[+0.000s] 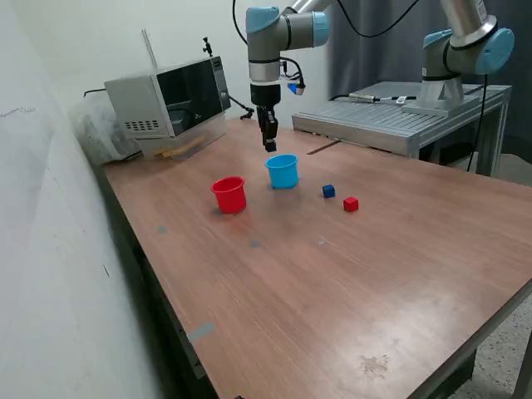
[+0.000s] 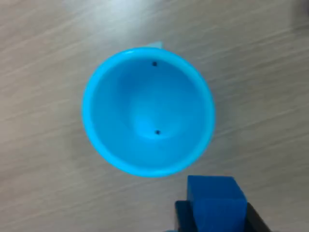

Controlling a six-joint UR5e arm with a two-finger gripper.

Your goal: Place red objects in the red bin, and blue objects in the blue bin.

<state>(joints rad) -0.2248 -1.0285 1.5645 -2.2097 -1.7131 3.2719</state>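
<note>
While the arm hangs straight down in the exterior view, its fingers [image 1: 270, 143] sit just above the blue bin [image 1: 283, 171], toward its far rim. Fingers are small and dark here; something is between them but colour is hard to make out. Blue bin stands upright on the bench [image 1: 349, 283], open end up. Red bin [image 1: 229, 194] stands upright near it, toward the exterior view's left and slightly nearer the camera, not touching. One blue cube [image 1: 329, 191] lies on the bench toward the exterior view's right of the blue bin, one red cube [image 1: 351, 204] just beside that, further right, a small gap between them. Inside of both bins is not visible from this angle. A microwave [image 1: 170, 100] sits at the far left bench edge; a second arm base [image 1: 461, 58] is at the back right, its top cut off by the frame.

Wrist view: looks straight down into the blue bin [image 2: 145, 96], whole rim visible, inside looks empty apart from two tiny dark dots. A held blue cube [image 2: 215, 200] is pinched between the fingers [image 2: 215, 217] at the frame edge, partly cut off. Only dark slivers of the fingers show either side of the cube. Cube sits just outside the bin's rim in this picture; height above it cannot be told. Wood-grain bench [image 2: 43, 183] fills the rest, slightly blurred.
</note>
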